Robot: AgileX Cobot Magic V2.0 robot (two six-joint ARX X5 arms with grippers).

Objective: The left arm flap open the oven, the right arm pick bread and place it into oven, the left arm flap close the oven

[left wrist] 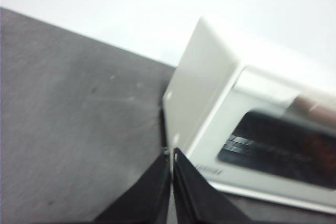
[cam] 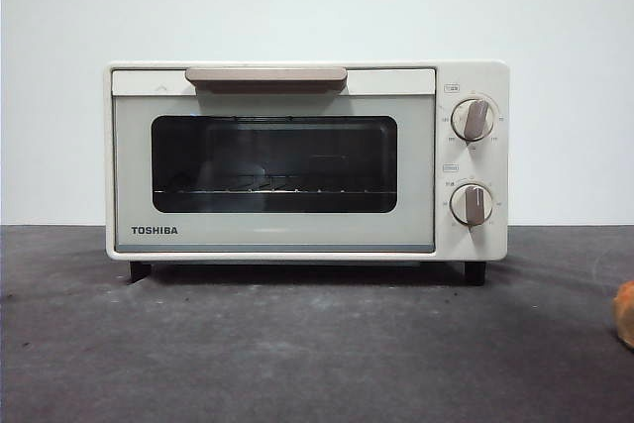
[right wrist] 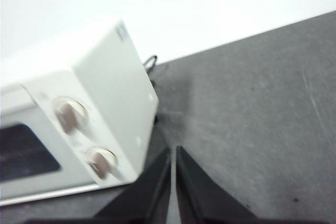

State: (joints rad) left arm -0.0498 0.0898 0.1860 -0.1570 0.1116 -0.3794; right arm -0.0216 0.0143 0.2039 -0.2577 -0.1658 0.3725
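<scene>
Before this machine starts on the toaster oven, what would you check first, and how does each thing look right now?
1. Oven door shut, ready to be flapped open: ok; it stands closed, upright.
2. Handle free to reach: ok; nothing is in front of it in the front view.
3. Left gripper ready: ok; jaws together, empty, off the oven's side near its corner, not touching the handle.
4. Right gripper ready for the bread: not ok yet; jaws together, over bare table.
5. Bread located: cannot tell fully; only an orange sliver shows at the front view's edge.
6. Rack free: ok; nothing on it.
</scene>
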